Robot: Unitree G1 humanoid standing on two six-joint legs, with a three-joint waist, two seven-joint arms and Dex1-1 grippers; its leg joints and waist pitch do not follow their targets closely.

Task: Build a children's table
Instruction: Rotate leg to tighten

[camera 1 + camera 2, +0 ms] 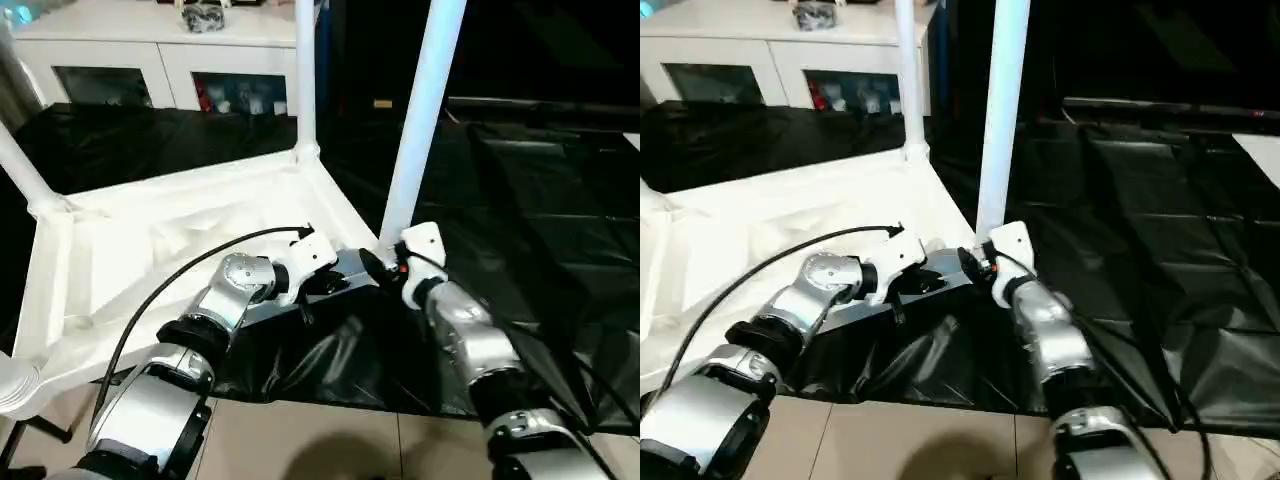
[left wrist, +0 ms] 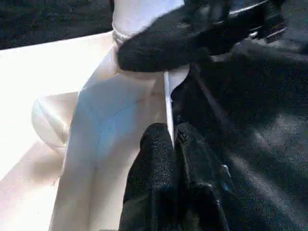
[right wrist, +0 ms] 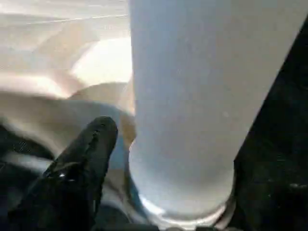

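Note:
The white tabletop point(image 1: 150, 240) lies upside down with its raised rim up. White tube legs stand in its corner sockets: one at the near right corner point(image 1: 420, 120), one at the far corner point(image 1: 306, 70), one at the left point(image 1: 20, 165). My left gripper point(image 1: 345, 278) is shut on the thin rim point(image 2: 168, 103) close to the near right corner, with the rim's edge pinched between its fingers point(image 2: 154, 159). My right gripper point(image 1: 385, 262) is at the foot of the near right leg point(image 3: 187, 96). It is open, one black finger point(image 3: 91, 144) standing just off the tube.
Black plastic sheeting point(image 1: 540, 200) covers the surface under and to the right of the tabletop. A white cabinet point(image 1: 150, 60) stands at the back. Tiled floor point(image 1: 330, 440) shows at the front. A black cable point(image 1: 180, 270) arcs over my left forearm.

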